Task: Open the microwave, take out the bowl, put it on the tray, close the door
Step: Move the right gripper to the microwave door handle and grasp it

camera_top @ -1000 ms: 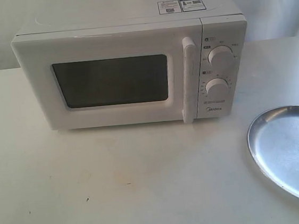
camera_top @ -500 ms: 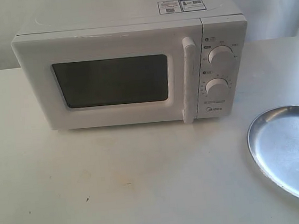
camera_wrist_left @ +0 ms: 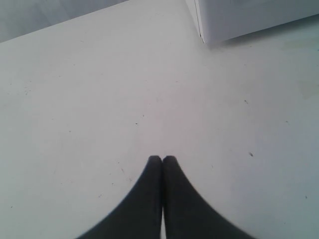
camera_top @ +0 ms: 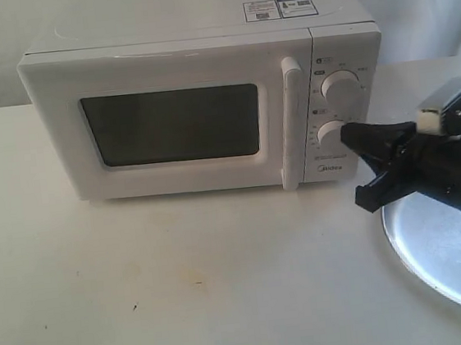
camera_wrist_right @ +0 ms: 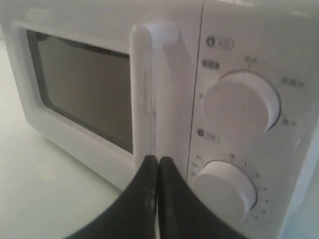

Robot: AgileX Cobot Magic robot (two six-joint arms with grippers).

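The white microwave [camera_top: 199,110] stands at the back of the table with its door [camera_top: 168,125] closed; nothing shows through the dark window. The bowl is hidden. At the right edge lies the silver tray [camera_top: 446,257], partly covered by my right arm. My right gripper [camera_top: 348,134] [camera_wrist_right: 158,160] is shut and empty. Its tips sit just in front of the lower knob [camera_wrist_right: 224,186], beside the foot of the door's bar handle [camera_wrist_right: 149,89]. Over bare table left of the microwave's corner [camera_wrist_left: 239,20], my left gripper [camera_wrist_left: 162,159] is shut with nothing in it.
The white table [camera_top: 184,284] stretches in front of the microwave, with a few small dark specks. A white curtain hangs behind. The upper knob [camera_top: 339,87] sits above the lower one on the control panel.
My right arm has come into the exterior view from the right. It now hangs over the tray with its fingers at the lower knob. The microwave and tray have not moved.
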